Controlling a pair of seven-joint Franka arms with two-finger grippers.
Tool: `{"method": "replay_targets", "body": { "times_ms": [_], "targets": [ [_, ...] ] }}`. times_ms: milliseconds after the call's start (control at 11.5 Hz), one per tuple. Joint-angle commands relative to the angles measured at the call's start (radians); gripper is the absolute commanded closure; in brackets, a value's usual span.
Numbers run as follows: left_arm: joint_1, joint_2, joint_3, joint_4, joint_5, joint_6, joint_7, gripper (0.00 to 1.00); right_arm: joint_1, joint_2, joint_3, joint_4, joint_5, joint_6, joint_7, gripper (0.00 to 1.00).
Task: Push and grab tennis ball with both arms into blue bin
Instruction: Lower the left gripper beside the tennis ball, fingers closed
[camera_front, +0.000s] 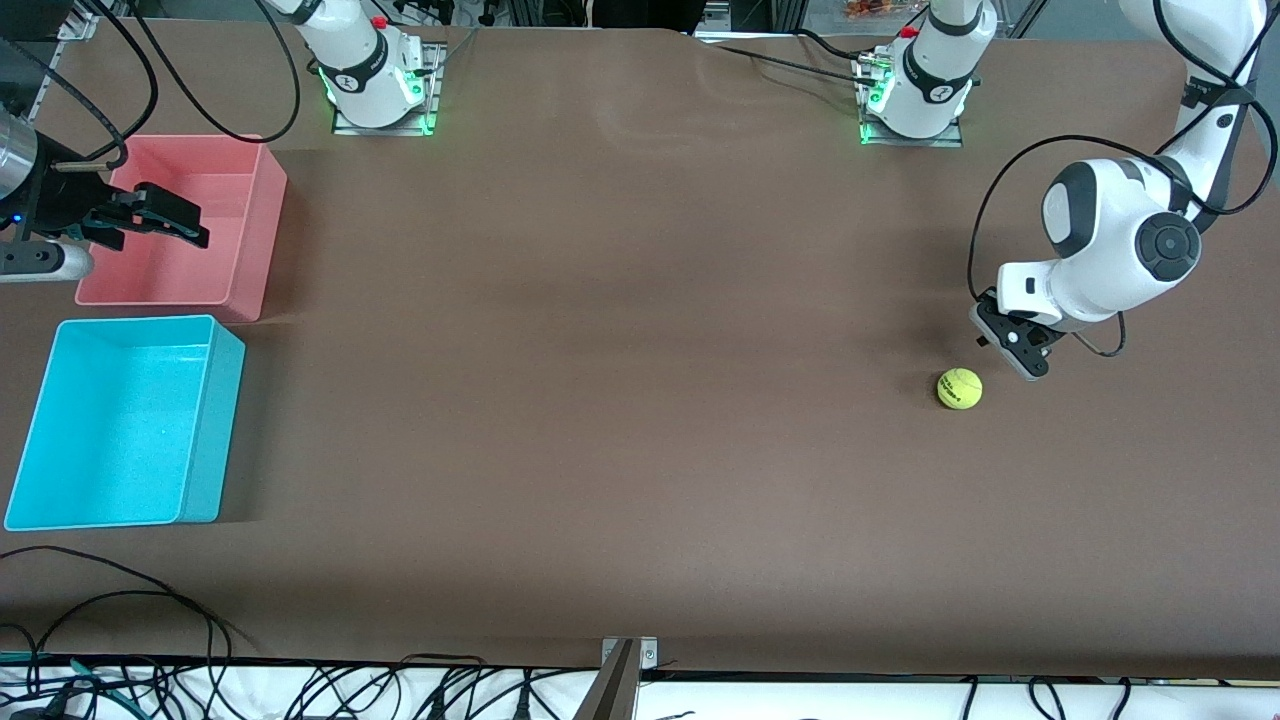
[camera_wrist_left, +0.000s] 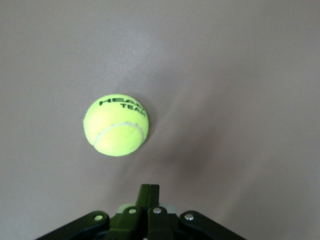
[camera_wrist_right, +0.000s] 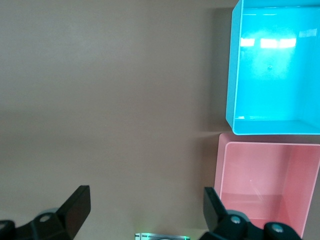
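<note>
Ball sitting just ahead of my left gripper, fingers pinched together, holding nothing. Light, fuzzy, rolling easily; nudging its middle suits. Right gripper waiting spread wide over pink bin, beside blue bin.

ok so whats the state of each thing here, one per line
tennis ball: loose on the table, not gripped
left gripper: shut, empty, low beside the ball
right gripper: open, empty, waiting over the pink bin
blue bin: upright, empty
pink bin: upright, empty
</note>
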Motion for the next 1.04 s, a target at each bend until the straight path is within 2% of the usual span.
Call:
{"method": "replay_targets", "body": {
  "times_ms": [0,174,435,957],
  "targets": [
    [0.031,0.050,0.001,0.016,-0.015,0.054,0.195,1.00,-0.012,0.016,0.001,0.024,0.021,-0.002,-0.007,0.00],
    [0.039,0.077,0.007,0.031,-0.015,0.083,0.258,1.00,-0.012,0.019,0.001,0.024,0.021,-0.002,-0.007,0.00],
    [0.043,0.152,0.040,0.108,-0.027,0.084,0.402,1.00,-0.014,0.021,0.001,0.024,0.021,-0.002,-0.007,0.00],
    [0.031,0.241,0.041,0.215,-0.027,0.084,0.429,1.00,-0.014,0.021,0.001,0.024,0.020,-0.002,-0.007,0.00]
  ]
}}
